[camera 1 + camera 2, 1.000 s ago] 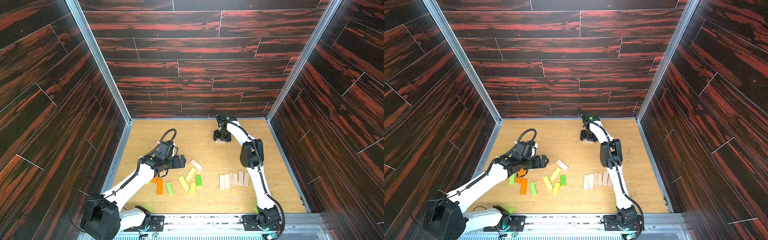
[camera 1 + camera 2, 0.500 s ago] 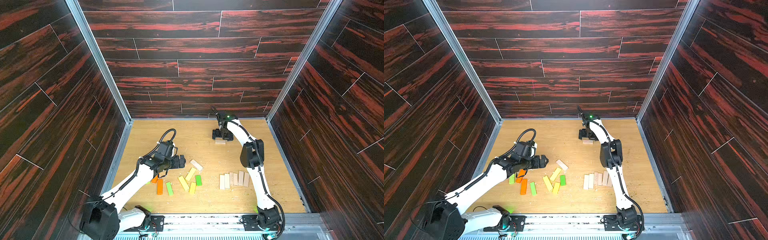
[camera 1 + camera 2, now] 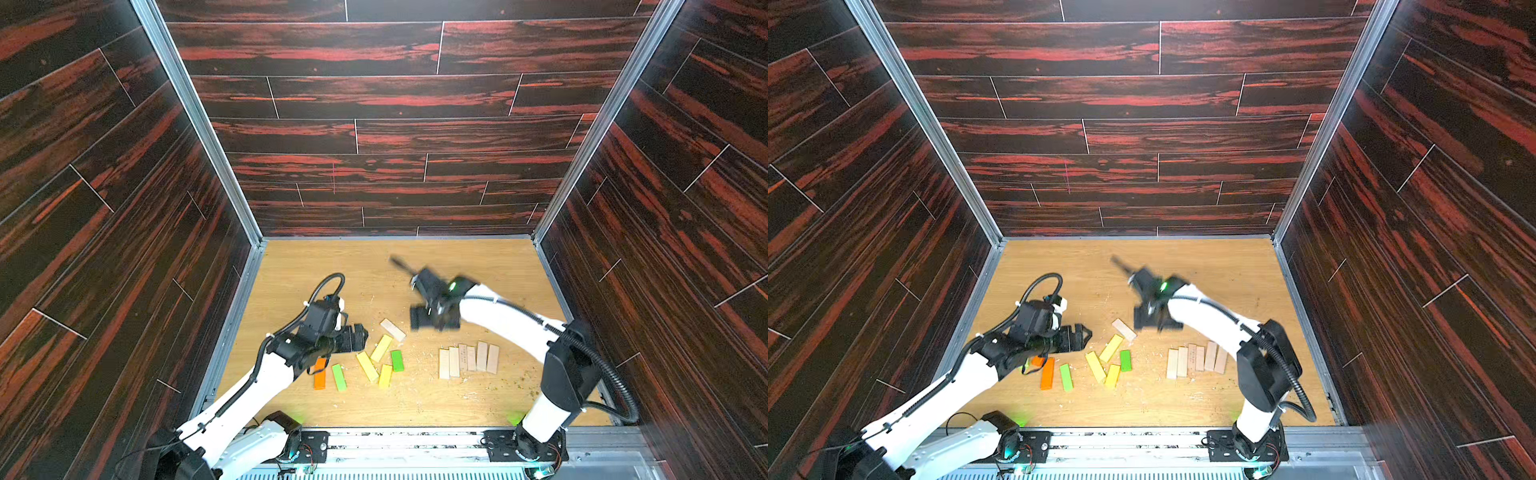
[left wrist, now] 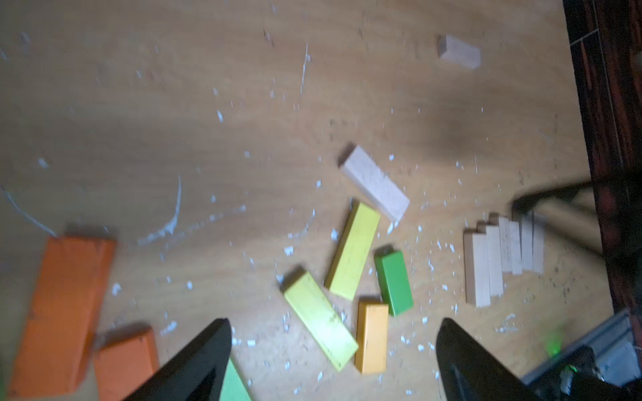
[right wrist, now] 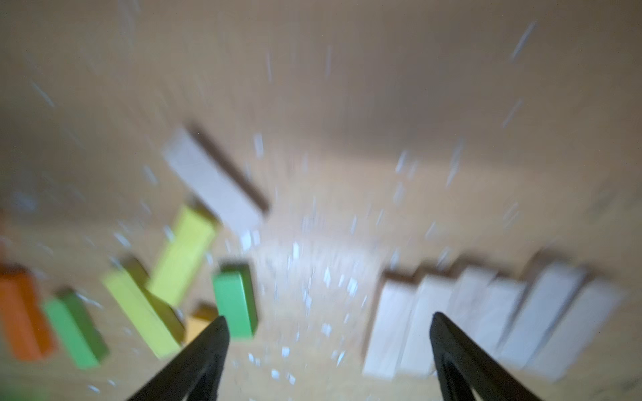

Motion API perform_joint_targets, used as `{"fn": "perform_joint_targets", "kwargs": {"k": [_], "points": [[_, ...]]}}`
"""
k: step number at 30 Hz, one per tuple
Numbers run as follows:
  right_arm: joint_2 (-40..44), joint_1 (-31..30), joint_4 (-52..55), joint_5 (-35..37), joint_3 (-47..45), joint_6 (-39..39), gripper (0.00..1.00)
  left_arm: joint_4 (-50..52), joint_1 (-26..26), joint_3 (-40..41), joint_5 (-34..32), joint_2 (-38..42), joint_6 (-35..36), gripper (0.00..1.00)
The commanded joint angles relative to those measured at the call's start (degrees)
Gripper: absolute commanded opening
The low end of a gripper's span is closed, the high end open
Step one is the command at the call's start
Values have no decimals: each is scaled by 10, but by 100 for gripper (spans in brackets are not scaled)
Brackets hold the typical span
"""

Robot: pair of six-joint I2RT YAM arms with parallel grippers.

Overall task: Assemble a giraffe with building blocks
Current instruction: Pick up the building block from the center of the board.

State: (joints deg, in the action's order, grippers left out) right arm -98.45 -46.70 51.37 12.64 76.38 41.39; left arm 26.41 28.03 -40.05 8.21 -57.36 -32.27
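Wood tabletop (image 3: 374, 266), dark red-panelled walls. Nearest the bases: coloured building blocks (image 3: 368, 365) lying flat and scattered (orange, green, yellow), with a row of six pale planks (image 3: 467, 359) side by side to their right. Left gripper (image 4: 333, 322) over the coloured cluster's left edge, fingers wide apart, empty. Right gripper (image 5: 328, 318) blurred, also spread wide, holding nothing. Lone pale plank (image 3: 392, 329) just beyond the yellows. Another pale block (image 4: 458, 52) farther back.

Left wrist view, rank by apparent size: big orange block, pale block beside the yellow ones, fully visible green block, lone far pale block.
1. big orange block
2. pale block beside the yellow ones
3. fully visible green block
4. lone far pale block

The order partly reflects nearness to the lens, so true sizes are unsure.
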Motion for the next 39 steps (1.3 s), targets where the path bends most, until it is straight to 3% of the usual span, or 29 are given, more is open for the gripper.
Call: {"fn": "perform_joint_targets", "kwargs": {"k": [1,6,25,39], "points": [[27,-32,-27,-2,-55,102,89,3,3,16,21,29,-19,94],[46,-45,-62,-19,-116,146,87,-8,14,39,28,42,-37,93],[47,-30,-86,-3,-202,173,87,-57,48,39,57,0,-54,93],[19,-28,-104,-18,-176,157,83,-72,65,32,54,-21,-52,93]]}}
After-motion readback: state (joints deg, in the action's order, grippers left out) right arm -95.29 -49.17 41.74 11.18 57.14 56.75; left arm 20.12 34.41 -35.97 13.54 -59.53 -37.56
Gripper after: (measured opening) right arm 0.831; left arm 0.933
